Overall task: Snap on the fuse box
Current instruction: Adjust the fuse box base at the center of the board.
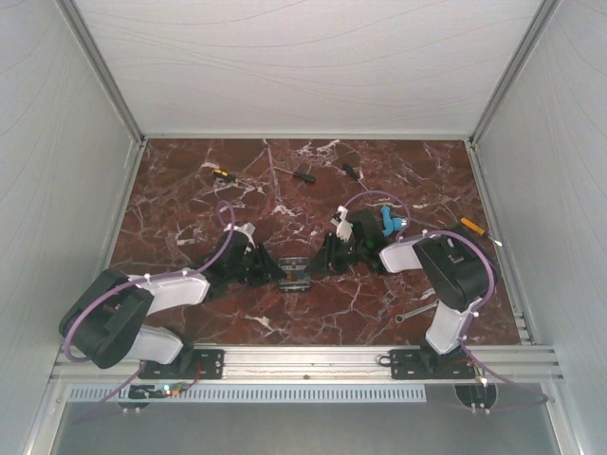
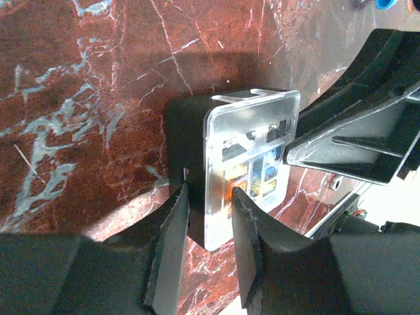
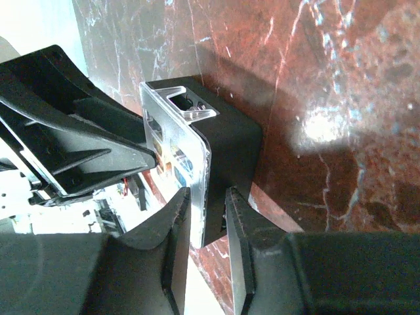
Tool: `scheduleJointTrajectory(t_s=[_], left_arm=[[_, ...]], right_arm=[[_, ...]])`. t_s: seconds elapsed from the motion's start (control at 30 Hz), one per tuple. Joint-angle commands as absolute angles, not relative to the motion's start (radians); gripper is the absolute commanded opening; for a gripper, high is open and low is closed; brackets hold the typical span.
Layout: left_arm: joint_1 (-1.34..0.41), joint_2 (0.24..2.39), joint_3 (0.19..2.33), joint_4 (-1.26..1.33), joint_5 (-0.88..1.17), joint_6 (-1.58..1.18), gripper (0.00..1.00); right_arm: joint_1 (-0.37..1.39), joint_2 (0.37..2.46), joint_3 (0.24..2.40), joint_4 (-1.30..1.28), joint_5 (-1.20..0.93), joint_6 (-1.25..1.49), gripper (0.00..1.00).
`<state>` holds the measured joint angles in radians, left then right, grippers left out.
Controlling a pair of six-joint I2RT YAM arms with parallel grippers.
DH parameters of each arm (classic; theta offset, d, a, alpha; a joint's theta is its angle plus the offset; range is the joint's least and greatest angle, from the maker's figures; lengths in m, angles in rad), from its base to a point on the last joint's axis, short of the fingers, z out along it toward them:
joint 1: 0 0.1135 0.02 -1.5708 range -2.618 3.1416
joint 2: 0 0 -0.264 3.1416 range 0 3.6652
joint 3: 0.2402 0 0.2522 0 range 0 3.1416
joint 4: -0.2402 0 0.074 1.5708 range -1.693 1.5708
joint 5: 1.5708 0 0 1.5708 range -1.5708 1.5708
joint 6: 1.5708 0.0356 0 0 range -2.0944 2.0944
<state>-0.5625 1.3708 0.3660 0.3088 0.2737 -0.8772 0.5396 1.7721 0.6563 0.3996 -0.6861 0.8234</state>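
The fuse box (image 1: 295, 273) stands on the marble table between my two grippers. It is a small black box with blue and orange fuses under a clear lid. In the left wrist view the box (image 2: 187, 144) has its clear lid (image 2: 252, 164) against its side, and my left gripper (image 2: 209, 220) pinches box and lid together at the near edge. In the right wrist view my right gripper (image 3: 207, 213) pinches the clear lid (image 3: 172, 147) against the black box (image 3: 233, 147) from the opposite side. In the top view the left gripper (image 1: 272, 269) and right gripper (image 1: 321, 260) flank the box.
A blue plastic piece (image 1: 390, 221) lies behind the right arm. Screwdrivers lie at the back (image 1: 221, 173) (image 1: 303, 174) and at the right (image 1: 471, 226). A small wrench (image 1: 415, 311) lies near the right base. White walls enclose the table.
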Motion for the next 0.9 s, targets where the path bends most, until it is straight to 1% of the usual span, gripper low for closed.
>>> scheduleJointTrajectory(t_s=[0.0,0.1,0.3,0.4,0.5,0.6,0.67,0.77,0.87], left_arm=[[-0.577,1.443,0.317,0.268,0.306,-0.893,0.3],[-0.577,1.439,0.312,0.3,0.328,-0.897,0.3],[-0.577,1.414,0.303,0.342,0.358,-0.92,0.31],[-0.58,1.409,0.301,0.398,0.391,-0.941,0.32],[-0.604,1.416,0.324,0.435,0.405,-0.95,0.35],[-0.645,1.415,0.37,0.422,0.39,-0.931,0.42],[-0.658,1.399,0.388,0.4,0.374,-0.913,0.52],[-0.655,1.342,0.387,0.334,0.317,-0.899,0.64],[-0.638,1.269,0.387,0.225,0.259,-0.869,0.71]], right_arm=[[0.582,1.857,0.694,0.239,-0.572,0.716,0.18],[0.595,1.882,0.723,0.183,-0.509,0.671,0.18],[0.598,1.897,0.775,0.172,-0.497,0.622,0.18],[0.598,1.879,0.828,0.157,-0.501,0.569,0.22],[0.591,1.865,0.907,0.124,-0.502,0.515,0.27],[0.571,1.839,0.949,0.121,-0.519,0.506,0.32],[0.551,1.803,0.943,0.125,-0.52,0.51,0.37],[0.512,1.727,0.89,0.134,-0.51,0.523,0.44],[0.475,1.637,0.809,0.145,-0.505,0.546,0.48]])
